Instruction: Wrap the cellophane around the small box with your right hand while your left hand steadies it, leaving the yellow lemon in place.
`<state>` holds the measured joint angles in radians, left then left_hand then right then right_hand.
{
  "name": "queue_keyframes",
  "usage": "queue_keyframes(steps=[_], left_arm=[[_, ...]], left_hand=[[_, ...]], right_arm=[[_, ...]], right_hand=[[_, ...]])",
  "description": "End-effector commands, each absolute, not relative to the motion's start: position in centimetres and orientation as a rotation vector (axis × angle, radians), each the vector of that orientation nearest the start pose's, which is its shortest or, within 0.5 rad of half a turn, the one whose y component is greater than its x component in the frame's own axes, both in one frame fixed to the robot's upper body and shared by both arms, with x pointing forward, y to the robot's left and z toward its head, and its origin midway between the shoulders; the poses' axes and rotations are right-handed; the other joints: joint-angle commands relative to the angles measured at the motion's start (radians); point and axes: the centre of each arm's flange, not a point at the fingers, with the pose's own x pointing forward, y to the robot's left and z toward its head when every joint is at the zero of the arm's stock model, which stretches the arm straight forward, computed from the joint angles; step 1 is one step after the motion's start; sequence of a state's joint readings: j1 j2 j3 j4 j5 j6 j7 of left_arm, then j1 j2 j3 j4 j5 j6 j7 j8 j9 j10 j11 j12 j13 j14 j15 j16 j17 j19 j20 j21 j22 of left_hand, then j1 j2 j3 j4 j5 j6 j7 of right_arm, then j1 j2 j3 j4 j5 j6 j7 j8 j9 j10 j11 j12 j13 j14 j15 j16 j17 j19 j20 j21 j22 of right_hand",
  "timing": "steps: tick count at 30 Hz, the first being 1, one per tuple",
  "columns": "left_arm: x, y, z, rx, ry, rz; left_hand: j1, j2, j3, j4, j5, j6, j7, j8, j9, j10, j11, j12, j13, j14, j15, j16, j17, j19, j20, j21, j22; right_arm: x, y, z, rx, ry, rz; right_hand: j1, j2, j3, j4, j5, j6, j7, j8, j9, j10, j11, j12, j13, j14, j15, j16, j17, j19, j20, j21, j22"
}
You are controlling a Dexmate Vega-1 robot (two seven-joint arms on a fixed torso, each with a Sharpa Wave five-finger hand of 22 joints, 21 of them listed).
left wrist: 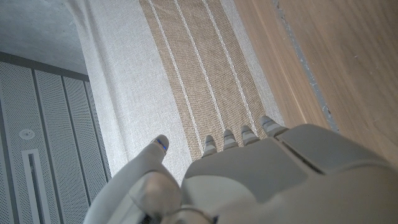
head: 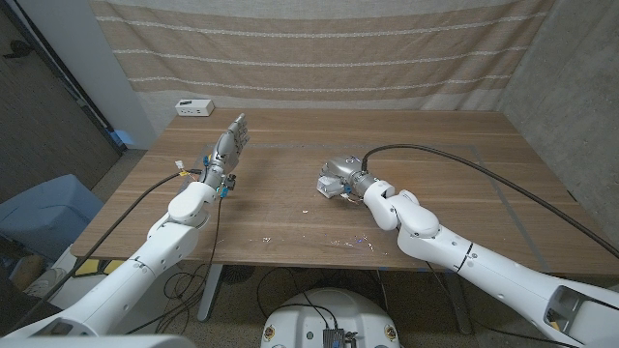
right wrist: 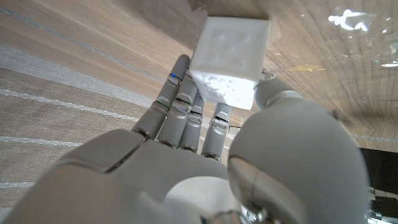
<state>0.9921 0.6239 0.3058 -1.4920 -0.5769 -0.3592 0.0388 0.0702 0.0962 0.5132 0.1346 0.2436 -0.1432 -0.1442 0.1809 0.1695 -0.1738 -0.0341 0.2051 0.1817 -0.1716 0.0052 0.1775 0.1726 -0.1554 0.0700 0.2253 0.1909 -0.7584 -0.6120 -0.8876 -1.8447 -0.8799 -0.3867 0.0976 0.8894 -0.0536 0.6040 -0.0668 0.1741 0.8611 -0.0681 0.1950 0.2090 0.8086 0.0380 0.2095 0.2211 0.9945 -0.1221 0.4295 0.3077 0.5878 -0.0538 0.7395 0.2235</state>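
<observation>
A small white box (right wrist: 229, 56) with embossed dots is held between the fingers and thumb of my right hand (right wrist: 205, 162). In the head view that right hand (head: 340, 180) sits low over the middle of the wooden table (head: 290, 217), covering most of the box. Clear cellophane shows as bright glints (right wrist: 351, 18) on the wood beside the box, and faint sparkles (head: 360, 242) lie nearer the front edge. My left hand (head: 229, 145) stands raised over the table's left part, well apart from the box, fingers straight and together, holding nothing. Its palm (left wrist: 249, 180) faces the wrist camera.
A small white device (head: 193, 106) lies at the table's back left corner. A striped beige curtain (head: 319, 48) hangs behind the table. A blue bin (head: 48, 208) stands on the floor off the left side. Cables trail along both arms.
</observation>
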Motion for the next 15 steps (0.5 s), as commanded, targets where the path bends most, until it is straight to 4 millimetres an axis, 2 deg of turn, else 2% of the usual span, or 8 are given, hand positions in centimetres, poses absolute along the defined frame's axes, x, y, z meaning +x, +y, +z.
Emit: queue_keyframes(steps=[1,6,8,12,15], left_arm=[[60.4,31.4,-2.7,0.070,-0.690,-0.163],[60.6,31.4,-2.6,0.070,-0.688,-0.165],[60.7,31.3,-2.5,0.071,-0.687,-0.167],[60.8,31.2,-2.4,0.071,-0.686,-0.169],[61.0,31.1,-2.4,0.073,-0.684,-0.172]], left_hand=[[0.006,0.037,0.005,0.005,-0.005,-0.002,-0.002,0.000,0.004,-0.050,0.007,-0.004,0.002,-0.114,-0.006,0.001,0.001,-0.008,0.005,0.000,0.003],[0.006,0.037,0.005,0.005,-0.005,-0.002,-0.002,0.001,0.004,-0.051,0.007,-0.004,0.002,-0.113,-0.007,0.002,0.001,-0.008,0.005,0.000,0.003],[0.007,0.037,0.005,0.005,-0.005,-0.002,-0.002,0.001,0.004,-0.050,0.008,-0.004,0.002,-0.113,-0.007,0.002,0.001,-0.008,0.005,-0.001,0.003],[0.007,0.037,0.006,0.005,-0.005,-0.003,-0.002,0.000,0.004,-0.050,0.006,-0.004,0.002,-0.113,-0.007,0.002,0.001,-0.008,0.005,-0.001,0.003],[0.007,0.037,0.006,0.005,-0.005,-0.002,-0.001,0.000,0.004,-0.051,0.005,-0.004,0.002,-0.114,-0.006,0.001,0.001,-0.009,0.005,-0.001,0.003]], right_arm=[[58.8,-7.8,-5.6,-1.638,-0.550,0.152],[58.9,-8.2,-5.5,-1.640,-0.532,0.158],[58.9,-8.4,-5.4,-1.635,-0.523,0.161],[58.9,-8.8,-5.2,-1.633,-0.501,0.161],[58.8,-9.3,-5.1,-1.630,-0.485,0.150]], right_hand=[[0.215,0.236,-0.028,0.015,0.003,-0.049,0.002,-0.012,-0.002,-0.002,-0.035,-0.015,0.001,-0.099,-0.084,-0.016,0.015,-0.027,-0.050,0.020,-0.013],[0.156,0.202,-0.092,0.028,-0.004,-0.123,0.005,-0.019,-0.007,-0.047,-0.016,-0.022,0.000,-0.159,-0.065,-0.023,0.030,-0.041,-0.012,0.033,-0.030],[0.129,0.189,-0.115,0.032,-0.006,-0.146,0.006,-0.017,-0.009,-0.074,-0.017,-0.025,-0.001,-0.184,-0.056,-0.028,0.034,-0.050,0.003,0.034,-0.036],[0.076,0.151,-0.154,0.035,0.000,-0.239,-0.004,-0.027,-0.014,-0.140,-0.008,-0.033,-0.004,-0.225,-0.035,-0.048,0.030,-0.063,0.031,0.032,-0.043],[0.028,0.131,-0.182,0.048,0.003,-0.274,-0.008,-0.021,-0.015,-0.175,-0.007,-0.031,-0.005,-0.250,-0.017,-0.060,0.029,-0.075,0.052,0.027,-0.045]])
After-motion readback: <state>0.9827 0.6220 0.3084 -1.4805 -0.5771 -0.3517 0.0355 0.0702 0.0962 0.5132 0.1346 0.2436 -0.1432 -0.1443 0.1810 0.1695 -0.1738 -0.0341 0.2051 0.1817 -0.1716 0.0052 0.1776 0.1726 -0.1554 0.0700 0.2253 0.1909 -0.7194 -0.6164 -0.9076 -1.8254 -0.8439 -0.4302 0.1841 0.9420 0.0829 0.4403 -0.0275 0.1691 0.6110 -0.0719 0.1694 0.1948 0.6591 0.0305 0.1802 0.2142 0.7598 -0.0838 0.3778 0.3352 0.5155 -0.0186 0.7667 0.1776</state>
